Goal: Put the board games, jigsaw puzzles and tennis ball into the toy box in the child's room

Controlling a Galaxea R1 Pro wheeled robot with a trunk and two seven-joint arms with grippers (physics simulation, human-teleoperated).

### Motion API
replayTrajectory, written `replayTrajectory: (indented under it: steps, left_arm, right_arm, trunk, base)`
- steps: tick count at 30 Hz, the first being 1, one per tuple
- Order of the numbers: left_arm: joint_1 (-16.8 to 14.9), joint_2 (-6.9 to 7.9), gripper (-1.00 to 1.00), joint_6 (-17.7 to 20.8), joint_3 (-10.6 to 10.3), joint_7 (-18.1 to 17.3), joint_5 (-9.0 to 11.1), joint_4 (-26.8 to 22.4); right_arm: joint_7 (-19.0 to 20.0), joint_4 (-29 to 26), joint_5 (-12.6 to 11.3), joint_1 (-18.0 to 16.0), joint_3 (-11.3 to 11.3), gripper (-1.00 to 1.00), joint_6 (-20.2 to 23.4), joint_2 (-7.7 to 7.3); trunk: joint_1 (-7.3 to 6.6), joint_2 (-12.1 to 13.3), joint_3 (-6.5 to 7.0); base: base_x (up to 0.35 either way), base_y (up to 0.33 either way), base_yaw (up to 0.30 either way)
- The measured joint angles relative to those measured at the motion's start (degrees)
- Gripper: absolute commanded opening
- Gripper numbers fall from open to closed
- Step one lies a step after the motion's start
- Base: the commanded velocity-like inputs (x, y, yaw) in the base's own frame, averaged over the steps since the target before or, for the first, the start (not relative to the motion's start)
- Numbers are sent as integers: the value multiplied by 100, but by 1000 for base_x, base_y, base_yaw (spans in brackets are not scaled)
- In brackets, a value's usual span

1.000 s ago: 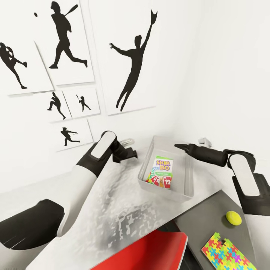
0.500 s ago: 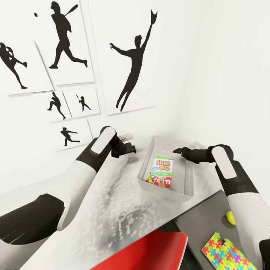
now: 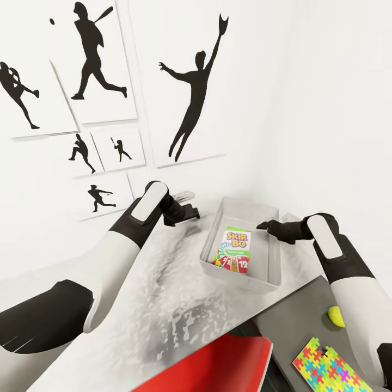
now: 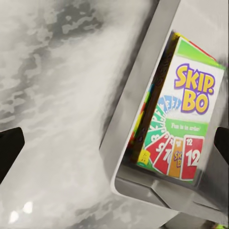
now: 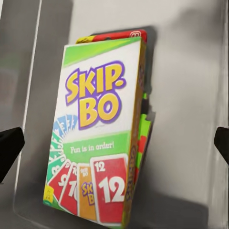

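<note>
A grey, open-topped rectangular toy box [image 3: 271,267] sits on a mottled silver-grey tabletop [image 3: 163,283] against a white wall hung with black silhouette prints of baseball players [image 3: 190,87]; inside it lies a green, white and red Skip-Bo card game box [image 3: 235,250], face up on the floor of the bin, with the edges of at least one more colourful box showing beneath it in the right wrist view.

The right gripper [image 3: 262,225] hovers above the toy box's far right part, over the bin and holding nothing; in the right wrist view its dark fingertips [image 5: 9,145] stand wide apart at either side, the Skip-Bo box [image 5: 98,131] directly below between them.

The left gripper [image 3: 190,209] hangs over the tabletop just to the left of the toy box, near the wall; the left wrist view shows its fingertips [image 4: 8,150] likewise spread well apart and empty, with the bin's near wall [image 4: 138,124] and the Skip-Bo box [image 4: 183,124] beneath.

On a lower dark grey surface [image 3: 294,321] at the near right rest a yellow-green tennis ball [image 3: 335,316], partly hidden behind the right forearm, and a flat multicoloured jigsaw puzzle [image 3: 326,370], both well apart from the toy box; a red flat object [image 3: 228,365] shows at the lower edge of the head view.
</note>
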Motion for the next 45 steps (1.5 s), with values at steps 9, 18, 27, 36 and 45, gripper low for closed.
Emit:
replayTrajectory:
  steps: [9, 18, 27, 36, 45]
  left_arm:
    - [0, 0, 100, 1, -49, -523, -43, -9]
    - [0, 0, 100, -135, -369, -642, -54, -10]
    - [0, 0, 100, -229, -509, -659, -48, 3]
    - [5, 0, 100, -242, -539, -664, -54, 30]
    - [5, 0, 100, -244, -754, -701, -32, 34]
  right_arm:
    - [-360, 212, 12, 4, 7, 100, 0, -21]
    - [-565, 331, 11, 20, -1, 100, 0, -27]
    - [-587, 347, 12, 48, -2, 100, 0, -56]
    - [-589, 349, 11, 53, -2, 100, 0, -112]
    - [-591, 349, 11, 68, 1, 100, 0, -127]
  trunk:
    - [0, 0, 0]
    - [0, 0, 0]
    - [0, 0, 0]
    - [0, 0, 0]
    - [0, 0, 0]
  base:
    - [0, 0, 0]
    - [0, 0, 0]
    - [0, 0, 0]
    - [0, 0, 0]
    - [0, 0, 0]
